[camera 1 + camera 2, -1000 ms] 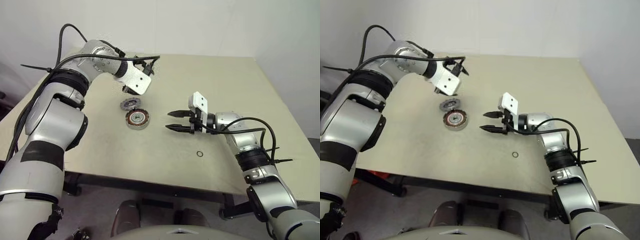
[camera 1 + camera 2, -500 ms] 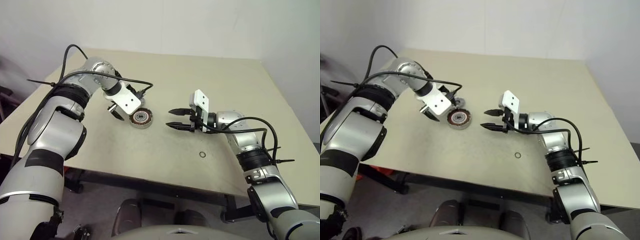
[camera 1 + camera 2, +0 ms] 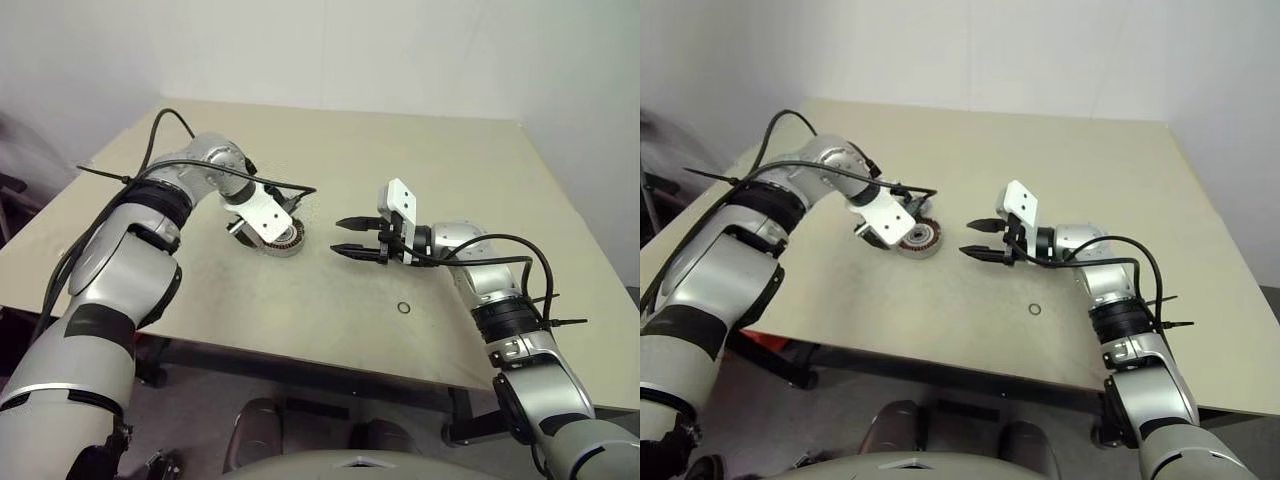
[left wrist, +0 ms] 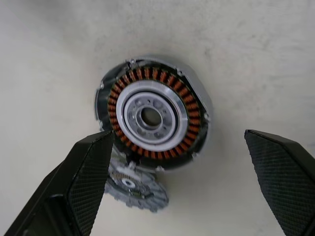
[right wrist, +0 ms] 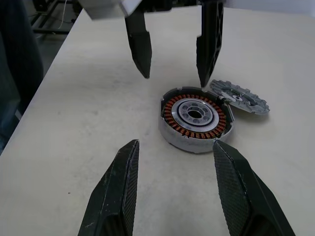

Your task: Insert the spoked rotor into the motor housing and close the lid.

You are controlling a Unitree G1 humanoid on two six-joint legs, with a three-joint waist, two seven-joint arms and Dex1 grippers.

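The left gripper (image 5: 173, 73) is hanging over the motor housing (image 5: 197, 120) with its two black fingers spread wide and pointing steeply down, and it is carrying nothing. The housing is sitting flat on the table (image 3: 420, 160), open face up, with its copper windings and central bearing exposed and nothing seated in it. In the left wrist view the housing is lying almost straight ahead of the open jaws, and its rim is running under one of the fingertips (image 4: 101, 147). The lid (image 5: 241, 96), recognisable by its notched edge, is leaning tilted against the housing's rim on the side away from the robot, touching it and partly covered by that same finger. The right gripper (image 3: 338, 237) is holding about level, half open and empty, pointing at the housing from the robot's right and standing clearly apart from it. The left arm is therefore the nearer one to both parts. Both parts are round, so neither is imposing a preferred grasp axis. The coming move is probably depending on whether the jaws centre on the housing or shift to the lid beside it. A small black ring (image 3: 401, 308) is lying well apart, nearer the robot.
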